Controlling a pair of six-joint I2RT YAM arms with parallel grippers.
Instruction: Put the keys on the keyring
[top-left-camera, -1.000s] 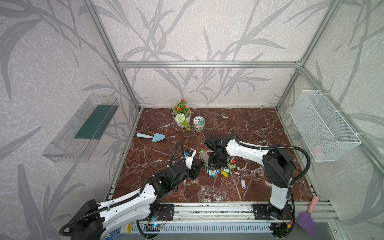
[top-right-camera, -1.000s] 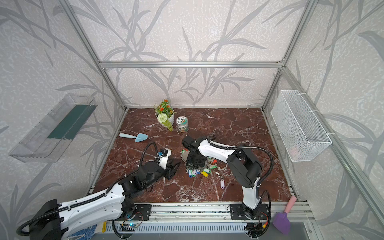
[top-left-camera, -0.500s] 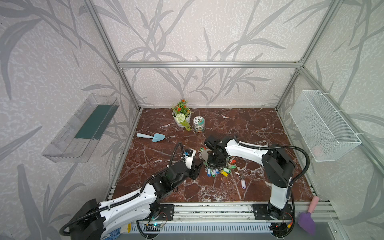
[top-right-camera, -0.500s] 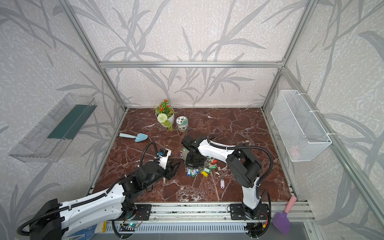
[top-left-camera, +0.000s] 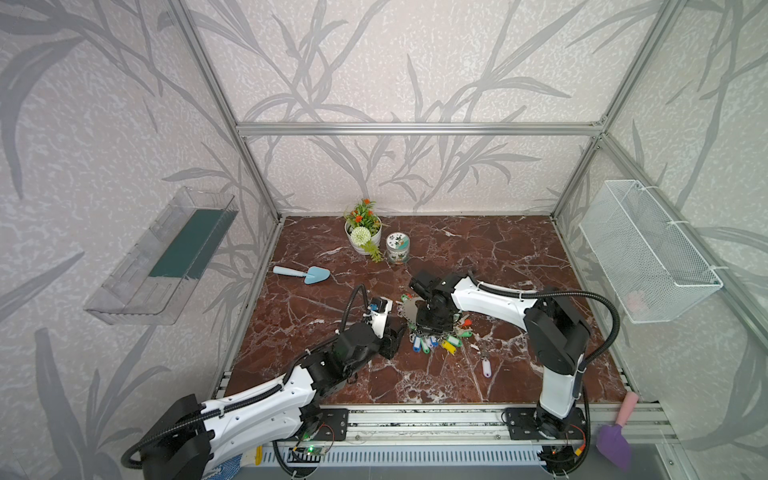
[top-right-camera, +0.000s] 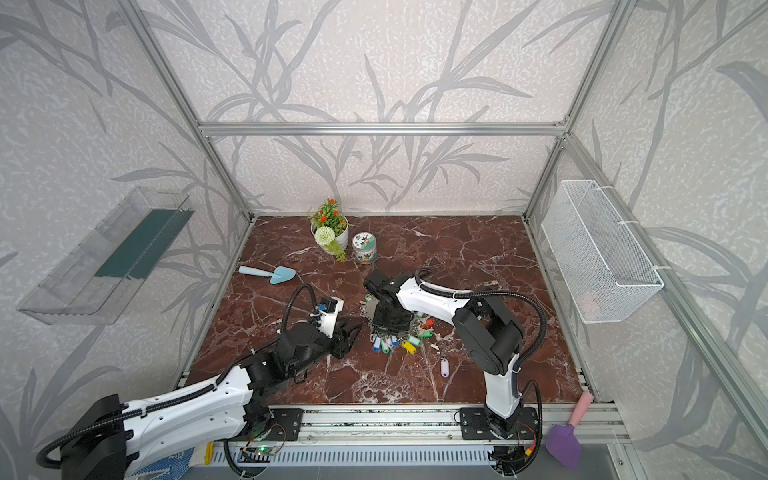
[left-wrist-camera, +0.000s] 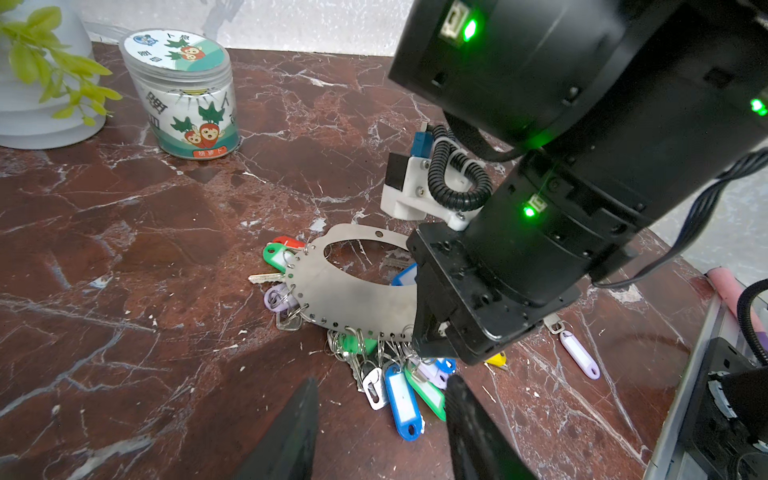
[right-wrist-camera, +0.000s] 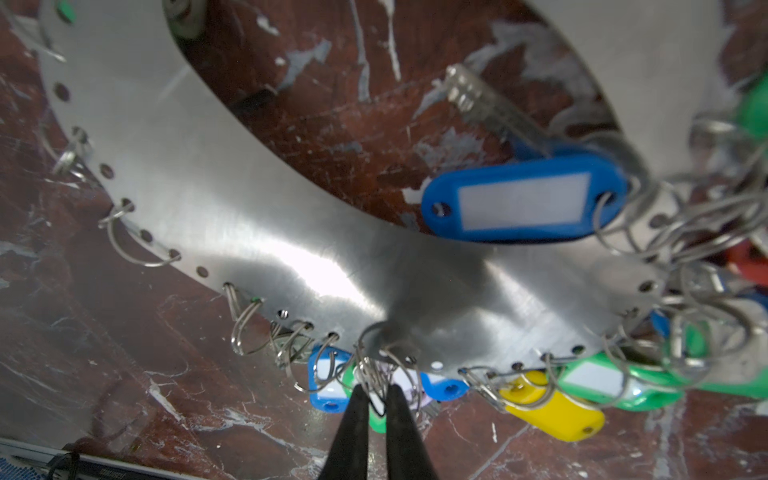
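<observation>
Entry: right arm over the plate, left arm waiting.

The keyring (top-left-camera: 409, 309) lay flat on the marble table (top-left-camera: 498, 249) between the 2 arms, with the right arm bent steeply down over it. In the right wrist view, the right gripper (right-wrist-camera: 376, 388) sat at the plate's outer edge. Its 2 fingers (right-wrist-camera: 353, 419) were nearly together, with only a narrow slit between them. A bundle of thin split rings (right-wrist-camera: 370, 370) sat in that slit, right where the edge holes carry them. We could not tell whether the tips pinched the wire or merely straddled it. We judged the steep pose deliberate: the rings are thin and lie close against the plate, so only the fingertips can get at them.

The left gripper (left-wrist-camera: 381, 380) hovered just beside the near edge of the plate, jaws wide apart, empty and touching nothing. We read this as standby, ready to pin the plate if it slid.

1 key with the pale lilac tag (top-left-camera: 485, 368) lay loose on the table, well apart from the keyring and toward the right arm's base. Its metal end was turned toward the plate. We judged the task unfinished, as that key was not yet on any edge hole.

Risk noted: the coloured tags (top-left-camera: 432, 343) crowd the edge and could snag the tips.
</observation>
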